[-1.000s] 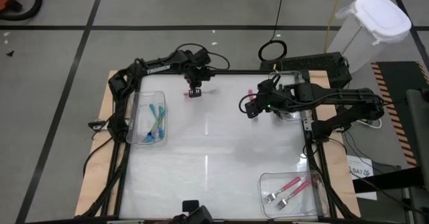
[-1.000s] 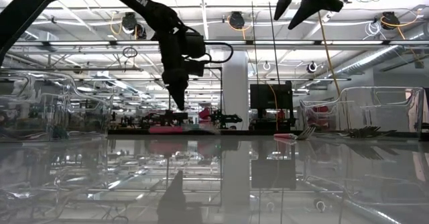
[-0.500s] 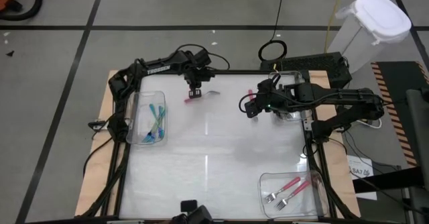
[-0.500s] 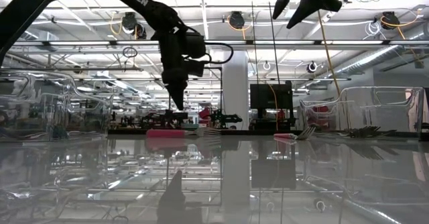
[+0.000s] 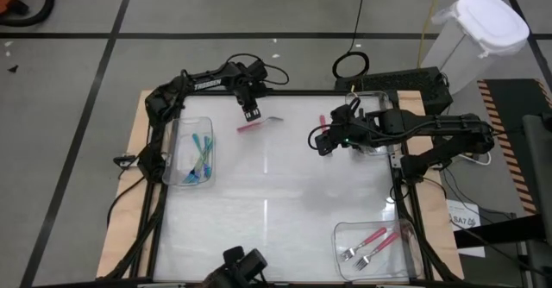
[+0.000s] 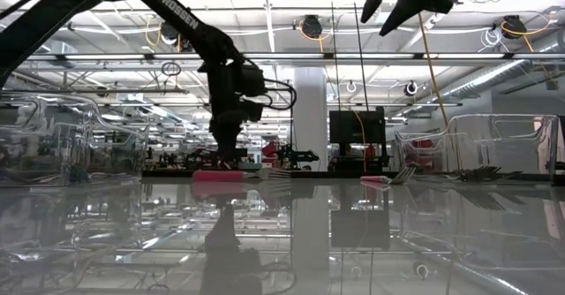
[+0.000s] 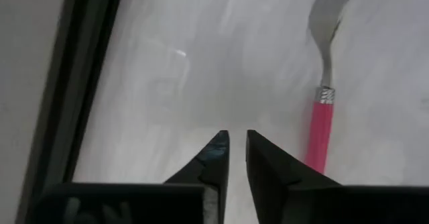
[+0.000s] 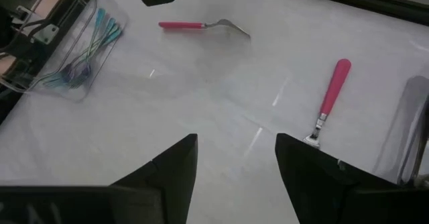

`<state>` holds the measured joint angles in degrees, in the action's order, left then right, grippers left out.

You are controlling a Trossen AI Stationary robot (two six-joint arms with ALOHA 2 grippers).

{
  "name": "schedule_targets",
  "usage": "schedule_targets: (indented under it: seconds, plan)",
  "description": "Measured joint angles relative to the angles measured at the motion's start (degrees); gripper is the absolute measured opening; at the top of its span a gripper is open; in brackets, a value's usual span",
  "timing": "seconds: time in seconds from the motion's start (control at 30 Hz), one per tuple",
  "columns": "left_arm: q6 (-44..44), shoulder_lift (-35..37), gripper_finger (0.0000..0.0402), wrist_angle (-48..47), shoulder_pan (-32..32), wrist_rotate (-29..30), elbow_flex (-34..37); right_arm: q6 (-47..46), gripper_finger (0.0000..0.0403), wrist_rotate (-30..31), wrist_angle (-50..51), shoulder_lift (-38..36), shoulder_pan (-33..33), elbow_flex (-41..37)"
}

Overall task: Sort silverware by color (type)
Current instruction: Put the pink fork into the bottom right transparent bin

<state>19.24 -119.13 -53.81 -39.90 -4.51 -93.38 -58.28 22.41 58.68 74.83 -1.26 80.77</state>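
I see a pink fork [image 5: 257, 123] lying flat on the white table [image 5: 276, 210] at its far side, left of centre, tines pointing right. In the left wrist view the same fork [image 7: 322, 110] lies just beside the left gripper's fingertips [image 7: 218, 150], not between them. A second pink fork [image 8: 330, 96] lies further right along the far side, near the right gripper; in the high view it is mostly hidden by that arm.

At the table's left edge I see a clear bin [image 5: 191, 150] holding teal forks [image 5: 201, 154]. At the near right corner another clear bin [image 5: 375, 247] holds pink forks [image 5: 371, 242].

The left gripper [image 5: 250, 112] sits just beyond the loose fork's handle end, close over the table. Its fingers stand narrow, a thin gap between them, holding nothing.

The right gripper [image 5: 321, 141] hangs over the far right part of the table, well above the surface. Its fingers [image 8: 167, 167] are about half open and hold nothing.

In the low view I see the left arm [image 6: 225, 92] coming down to the table's far edge, with the pink handle [image 6: 217, 176] lying beside it.
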Motion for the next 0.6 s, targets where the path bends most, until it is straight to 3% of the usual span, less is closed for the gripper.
schedule_targets:
  seconds: [0.13, 0.6]
  plan:
    - [2.09, -1.69, 0.0069, 1.36, -0.11, 0.09, 0.00, 0.04, 0.0199, 0.00, 0.46, 0.00, 0.00, 0.02]
    - [3.86, -4.80, 0.0072, 2.99, -0.56, 0.98, 0.04, -1.05, 0.0199, 0.07, 2.34, 0.00, 0.00, 0.02]
